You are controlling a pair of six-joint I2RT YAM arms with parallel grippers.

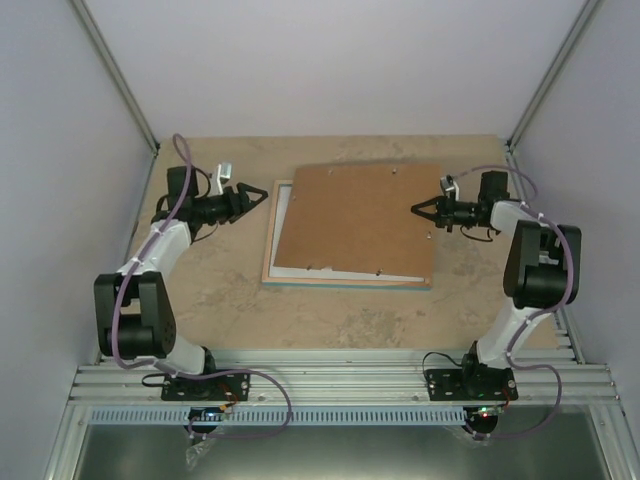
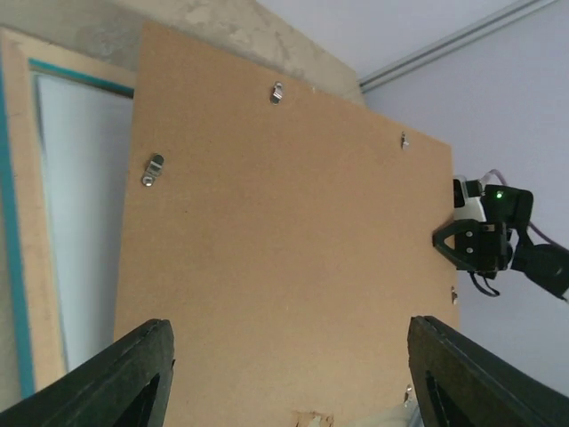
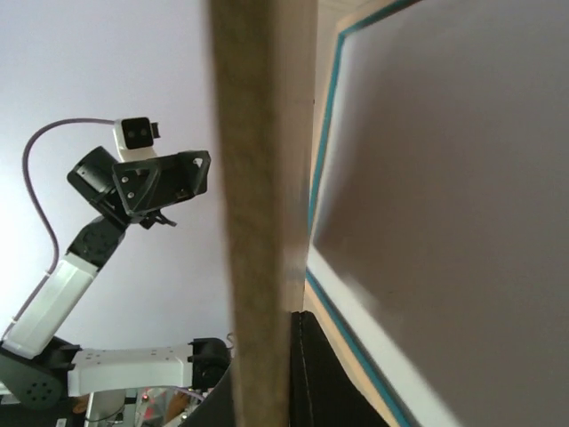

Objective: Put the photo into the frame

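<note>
Frame [image 1: 340, 283]: you have it lying flat in the middle of the bench [image 1: 330, 325], bare wood rim facing up, with a thin turquoise line along the inner edge.
Backing board [image 1: 355, 220]: your right claw holds it tilted above the frame, right side raised, turned slightly askew. It covers most of the opening, and its right edge overhangs the frame's right rim.
Pale sheet [image 1: 281, 225]: a strip of it shows inside the rim, along the left and near sides of the board. You cannot tell whether this is the photo.
Clips [image 2: 153, 169]: small metal tabs sit near the board's edges.
Left claw [image 1: 258, 196]: its jaws stand wide, just beside the frame's left rim at the far corner, and it holds nothing.
Right claw [image 1: 418, 208]: your jaws are pinched tight on the right edge of the backing board. The right wrist view shows that edge running straight between the fingers [image 3: 307, 378].
</note>
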